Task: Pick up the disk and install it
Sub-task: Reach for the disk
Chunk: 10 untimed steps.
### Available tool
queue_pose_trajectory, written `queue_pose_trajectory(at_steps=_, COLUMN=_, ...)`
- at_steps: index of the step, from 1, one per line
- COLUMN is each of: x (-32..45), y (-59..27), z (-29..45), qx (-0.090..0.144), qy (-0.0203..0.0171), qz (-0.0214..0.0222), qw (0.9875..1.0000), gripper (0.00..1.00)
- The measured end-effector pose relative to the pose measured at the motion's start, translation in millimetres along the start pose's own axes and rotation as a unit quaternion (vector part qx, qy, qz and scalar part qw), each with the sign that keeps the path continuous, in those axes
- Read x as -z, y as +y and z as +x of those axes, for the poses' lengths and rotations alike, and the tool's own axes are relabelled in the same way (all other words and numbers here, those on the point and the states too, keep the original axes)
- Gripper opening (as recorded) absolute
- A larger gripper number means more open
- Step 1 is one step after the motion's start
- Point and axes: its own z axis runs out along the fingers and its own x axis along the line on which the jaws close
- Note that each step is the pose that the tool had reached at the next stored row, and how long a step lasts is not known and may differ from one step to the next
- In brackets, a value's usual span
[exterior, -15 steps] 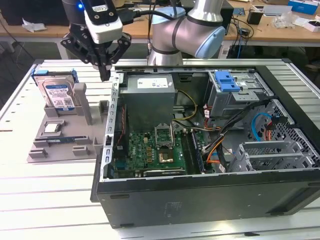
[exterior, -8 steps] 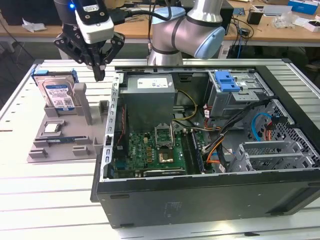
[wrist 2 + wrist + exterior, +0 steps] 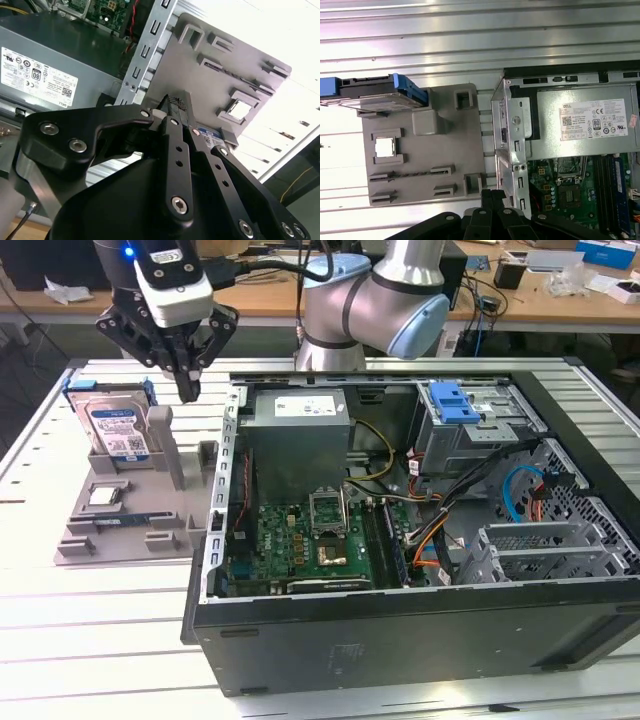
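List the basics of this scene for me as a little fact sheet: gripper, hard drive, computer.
Gripper: shut, holding nothing, raised to the exterior view's right of the disk, not touching it
Disk: standing upright in the grey holder
Computer case: open, on the exterior view's right of the holder
Progress: disk not yet picked up

Gripper (image 3: pixel 188 388) is hanging w/ fingertips pressed together, nothing btwn them, over the grey fixture (image 3: pixel 130 515). It's just to the exterior view's right of the disk (image 3: pixel 114 428), not touching it. Disk is standing upright in fixture's far slot, label facing cam. Open PC case (image 3: pixel 400 640) is sitting alongside on slatted table (image 3: pixel 90 640).
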Motion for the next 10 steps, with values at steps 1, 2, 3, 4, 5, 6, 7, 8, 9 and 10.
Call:
queue_pose_trajectory(at_steps=1, x=0.1, y=-0.1, z=1.7, qx=0.0, qy=0.0, qz=0.0, qw=1.0, gripper=0.11)
queue_pose_trajectory(at_steps=2, x=0.1, y=-0.3, z=4.6, qx=0.0, qy=0.0, qz=0.0, qw=1.0, gripper=0.11)
queue_pose_trajectory(at_steps=3, x=0.2, y=-0.5, z=6.5, qx=0.0, qy=0.0, qz=0.0, qw=1.0, gripper=0.11)
queue_pose_trajectory(at_steps=4, x=0.2, y=-0.6, z=8.2, qx=0.0, qy=0.0, qz=0.0, qw=1.0, gripper=0.11)
queue_pose_trajectory(at_steps=5, x=0.3, y=-0.9, z=11.9, qx=0.0, qy=0.0, qz=0.0, qw=1.0, gripper=0.11)
queue_pose_trajectory(at_steps=6, x=0.5, y=-1.2, z=15.4, qx=0.0, qy=0.0, qz=0.0001, qw=1.0, gripper=0.11)
queue_pose_trajectory(at_steps=7, x=0.5, y=-1.4, z=18.2, qx=0.0, qy=0.0, qz=0.0, qw=1.0, gripper=0.11)
queue_pose_trajectory(at_steps=8, x=0.6, y=-1.5, z=20.3, qx=0.0, qy=0.0, qz=0.0, qw=1.0, gripper=0.11)
queue_pose_trajectory(at_steps=9, x=0.7, y=-1.7, z=23.4, qx=0.0, qy=0.0, qz=0.0, qw=1.0, gripper=0.11)
queue_pose_trajectory(at_steps=10, x=0.7, y=-1.9, z=25.7, qx=0.0, qy=0.0, qz=0.0, qw=1.0, gripper=0.11)
